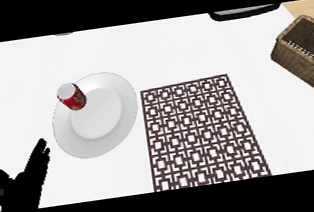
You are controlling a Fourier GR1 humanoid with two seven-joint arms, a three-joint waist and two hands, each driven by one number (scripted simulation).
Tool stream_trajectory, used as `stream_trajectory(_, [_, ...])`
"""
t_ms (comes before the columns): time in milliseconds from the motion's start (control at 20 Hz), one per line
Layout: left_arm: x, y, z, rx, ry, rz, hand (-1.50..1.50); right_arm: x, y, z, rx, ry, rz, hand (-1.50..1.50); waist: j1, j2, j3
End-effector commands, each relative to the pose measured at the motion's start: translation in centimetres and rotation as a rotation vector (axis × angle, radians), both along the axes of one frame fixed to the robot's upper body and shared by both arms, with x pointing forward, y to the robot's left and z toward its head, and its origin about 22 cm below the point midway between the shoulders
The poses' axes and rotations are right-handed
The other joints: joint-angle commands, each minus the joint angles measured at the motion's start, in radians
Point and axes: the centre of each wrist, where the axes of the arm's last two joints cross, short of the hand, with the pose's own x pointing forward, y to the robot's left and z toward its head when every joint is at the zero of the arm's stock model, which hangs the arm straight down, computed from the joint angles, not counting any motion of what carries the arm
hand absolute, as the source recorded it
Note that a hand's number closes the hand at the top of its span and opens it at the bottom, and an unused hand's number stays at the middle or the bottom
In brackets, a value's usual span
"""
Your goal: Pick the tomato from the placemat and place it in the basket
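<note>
Left robot hand (21, 186) is nearest me, low at the view's left edge. Fingers straight and together, slanting up and to the right, thumb set apart on the left. Flat and relaxed, nothing in it. Reads as resting, not reaching. Right robot hand shows nowhere.

Tomato: I cannot find it. Placemat (201, 132), brown fretwork pattern, lies to the right of the robot hand, long axis running away from me. No tomato shows on the part I can see, and its near end runs out of view.

Only red thing is a can (71, 96), ahead of the fingertips on the far-left rim of a white plate (106, 122); upright or tilted, I cannot tell. It is a cylinder, so I am not treating it as the target. Plate sits ahead and right of the fingertips, its right edge just beside the placemat.

Basket (298, 55), wicker with a divider, is well off to the right and ahead, beyond the placemat, partly cut by the view's edge. Dark object (243, 11) at the far edge of the bench (181, 44); cannot identify.

Judgement: pick not begun. The move turns on locating the tomato first. The basket lies across the whole bench from this hand, so the right side looks better placed for the drop.
</note>
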Motion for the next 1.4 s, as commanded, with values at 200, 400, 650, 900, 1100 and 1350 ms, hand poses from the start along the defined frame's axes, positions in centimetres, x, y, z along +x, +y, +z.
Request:
stream_trajectory(200, [0.6,-0.7,-1.5,0.001,0.122,-0.045,0.00,0.6,-9.1,9.6,0.004,0.020,-0.091,1.50,0.054,0.014,-0.007])
stream_trajectory(400, [1.1,-0.5,-2.0,-0.022,0.115,-0.067,0.00,1.7,-13.8,9.1,-0.015,0.077,-0.121,1.50,0.082,0.020,-0.006])
stream_trajectory(650, [2.0,-2.5,-2.6,-0.012,0.119,-0.081,0.00,2.9,-15.8,11.0,-0.030,0.077,-0.135,1.50,0.099,0.022,-0.007])
stream_trajectory(900, [1.4,-1.3,-1.7,-0.016,0.114,-0.078,0.00,5.5,-16.7,7.7,0.077,0.161,-0.113,1.50,0.105,0.018,-0.007])
stream_trajectory(1100, [2.2,-2.8,-2.9,-0.032,0.144,-0.098,0.00,7.5,-18.5,3.5,0.188,0.197,-0.101,1.50,0.106,0.024,-0.006])
stream_trajectory(1350, [2.7,-1.4,-1.4,-0.011,0.110,-0.086,0.00,9.2,-18.9,2.8,0.157,0.233,-0.123,1.50,0.107,0.021,-0.007])
